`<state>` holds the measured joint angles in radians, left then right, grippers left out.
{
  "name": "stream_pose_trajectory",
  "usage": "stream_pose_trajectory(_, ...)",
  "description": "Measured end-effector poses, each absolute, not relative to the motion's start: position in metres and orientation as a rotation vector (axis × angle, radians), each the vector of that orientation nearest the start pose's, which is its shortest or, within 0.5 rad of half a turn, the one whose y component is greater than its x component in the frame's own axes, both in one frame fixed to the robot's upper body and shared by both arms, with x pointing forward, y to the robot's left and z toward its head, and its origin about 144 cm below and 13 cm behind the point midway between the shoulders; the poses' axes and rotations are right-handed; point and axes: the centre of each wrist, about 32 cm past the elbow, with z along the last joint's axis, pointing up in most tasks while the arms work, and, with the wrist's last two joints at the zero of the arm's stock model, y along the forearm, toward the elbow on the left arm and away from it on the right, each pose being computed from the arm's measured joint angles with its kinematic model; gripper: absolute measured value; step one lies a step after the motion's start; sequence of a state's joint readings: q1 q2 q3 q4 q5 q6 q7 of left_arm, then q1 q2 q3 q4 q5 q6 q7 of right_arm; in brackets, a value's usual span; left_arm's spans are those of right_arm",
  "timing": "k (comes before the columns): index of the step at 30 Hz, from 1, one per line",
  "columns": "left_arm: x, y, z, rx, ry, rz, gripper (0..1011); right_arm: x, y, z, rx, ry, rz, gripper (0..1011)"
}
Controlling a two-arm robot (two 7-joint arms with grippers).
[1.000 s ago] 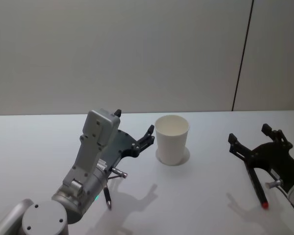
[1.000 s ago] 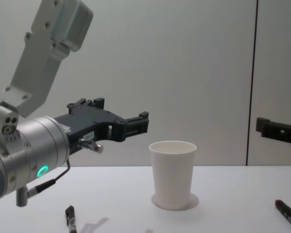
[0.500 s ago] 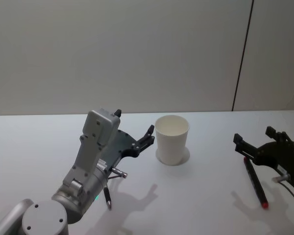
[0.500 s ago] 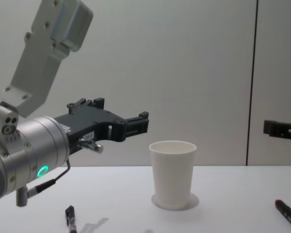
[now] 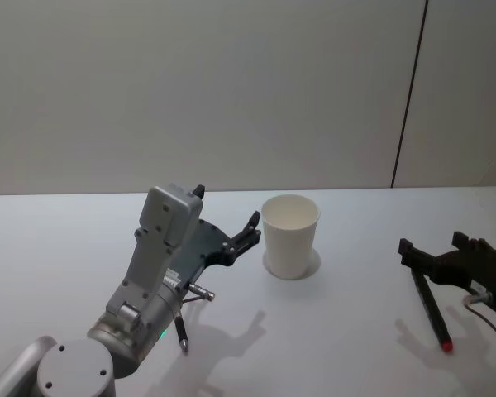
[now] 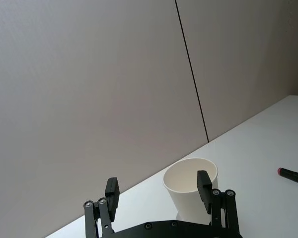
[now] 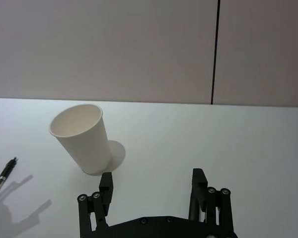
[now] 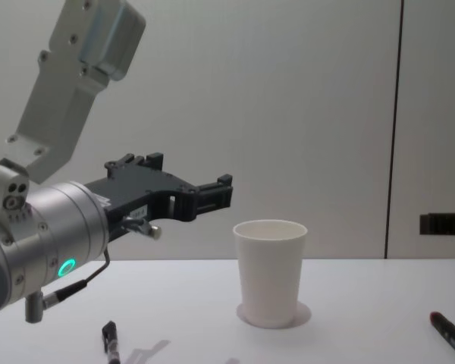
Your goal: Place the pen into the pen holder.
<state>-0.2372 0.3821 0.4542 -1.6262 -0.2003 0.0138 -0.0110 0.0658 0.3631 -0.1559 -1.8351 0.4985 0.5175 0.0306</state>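
The pen holder (image 5: 290, 236) (image 8: 271, 269) (image 6: 191, 191) (image 7: 82, 139), a white paper cup, stands upright and empty at mid-table. One black pen with a red end (image 5: 431, 308) (image 8: 452, 334) (image 6: 293, 174) lies on the table to its right. My right gripper (image 5: 434, 244) (image 7: 152, 184) hovers open just above that pen's far end, holding nothing. A second black pen (image 5: 180, 329) (image 8: 110, 341) (image 7: 2, 177) lies at the front left, below my left arm. My left gripper (image 5: 226, 208) (image 8: 224, 192) (image 6: 158, 188) is held open in the air left of the cup, pointing at it.
The white table (image 5: 339, 331) runs back to a grey wall with a dark vertical seam (image 5: 409, 99). The left arm's grey housing (image 8: 76, 68) rises high at the left of the chest view.
My right gripper has drawn back to the right, away from the cup, staying open above the red-ended pen. The left arm, both pens and the cup have not moved.
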Motion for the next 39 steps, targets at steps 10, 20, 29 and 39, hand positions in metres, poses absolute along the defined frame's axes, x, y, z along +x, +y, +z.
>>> stream_pose_trajectory(10,0.492,0.198,1.204,0.061,-0.268,1.124,1004,0.474,-0.256,1.248,-0.209,0.359,-1.281,1001)
stream_pose_trajectory(20,0.492,0.198,1.204,0.061,-0.268,1.124,1004,0.493,-0.256,1.256,-0.267,0.444,-1.313,1001)
stream_pose_trajectory(29,0.492,0.198,1.204,0.061,-0.268,1.124,1004,0.51,-0.256,1.261,-0.32,0.502,-1.329,1001)
stream_pose_trajectory(39,0.492,0.198,1.204,0.061,-0.268,1.124,1004,0.513,-0.255,1.26,-0.33,0.488,-1.322,1001)
